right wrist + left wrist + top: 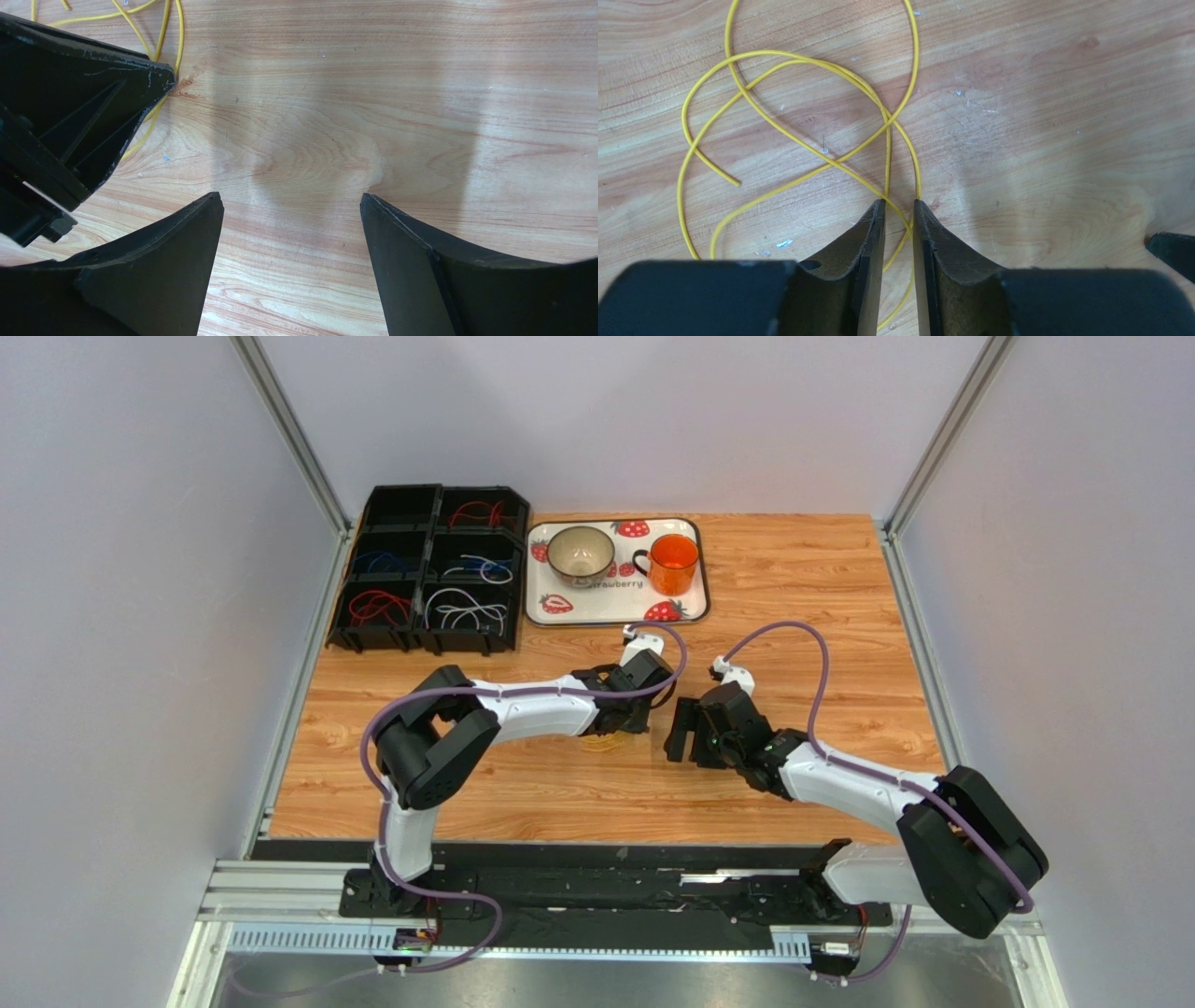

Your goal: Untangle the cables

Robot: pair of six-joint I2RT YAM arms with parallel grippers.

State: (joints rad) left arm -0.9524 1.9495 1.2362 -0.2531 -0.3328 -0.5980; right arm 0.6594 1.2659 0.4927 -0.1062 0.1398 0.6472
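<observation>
**Left gripper (899, 203) is straddling a yellow cable (887, 120) at mid-table**

Its fingers are standing close together with a slim gap showing, two yellow strands running through it; the tips are not visibly pinching the wire, which is lying in loose crossing loops flat on the wooden table (814, 588). The right gripper (291, 196) is hovering just beside it, jaws spread wide and holding nothing. Red, blue and white cables (467, 609) are sitting in separate compartments of a black bin (424, 567) at the far left, next to a strawberry tray (697, 567).
</observation>
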